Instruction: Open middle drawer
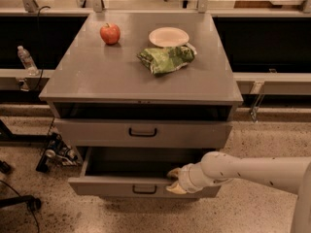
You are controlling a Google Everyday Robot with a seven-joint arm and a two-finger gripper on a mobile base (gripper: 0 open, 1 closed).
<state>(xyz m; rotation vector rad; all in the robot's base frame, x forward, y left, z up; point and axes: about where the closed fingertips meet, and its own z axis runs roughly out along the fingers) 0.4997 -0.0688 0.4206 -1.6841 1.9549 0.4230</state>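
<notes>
The middle drawer (112, 185) is the grey tray pulled out from the cabinet (121, 76), below the upper drawer front (97, 132). Its dark inside shows, and its flat front carries a small black loop handle (145, 190) at centre. My gripper (174, 180) is at the top edge of this front, just right of the handle. One fingertip (173, 172) is inside the drawer and the other is on the outer face, shut on the front panel. My white arm (252, 171) reaches in from the right. The lowest drawer is hidden under the open one.
On the cabinet top lie a red apple (110, 33), a white plate (168, 37) and a green chip bag (166, 58). A water bottle (26, 60) stands on a ledge at left. A small wheeled device (56, 153) and cables lie on the floor at left.
</notes>
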